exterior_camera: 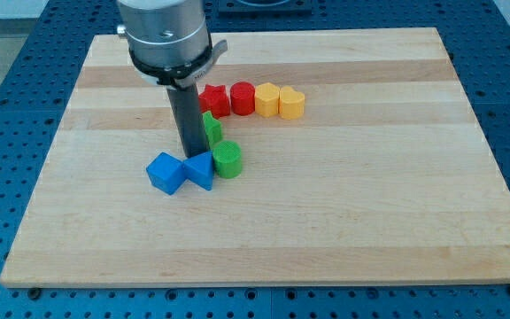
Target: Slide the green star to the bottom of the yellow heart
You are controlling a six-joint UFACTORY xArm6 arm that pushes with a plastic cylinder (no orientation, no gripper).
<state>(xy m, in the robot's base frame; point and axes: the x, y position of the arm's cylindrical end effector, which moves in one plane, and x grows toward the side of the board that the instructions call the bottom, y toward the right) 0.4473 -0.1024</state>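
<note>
Our tip (192, 151) is resting beside the green star (211, 127); no pincer is showing. Blue blocks (182, 170) are crowding us, the desk (370, 204) lying open rightward.

green star (212, 127): half hidden behind rod, mid-tabletop | yellow heart (292, 102): flat, right end of top row

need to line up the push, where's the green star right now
The green star sits left of the board's centre, partly hidden behind my tip, just below the red star and above the green cylinder.
</note>
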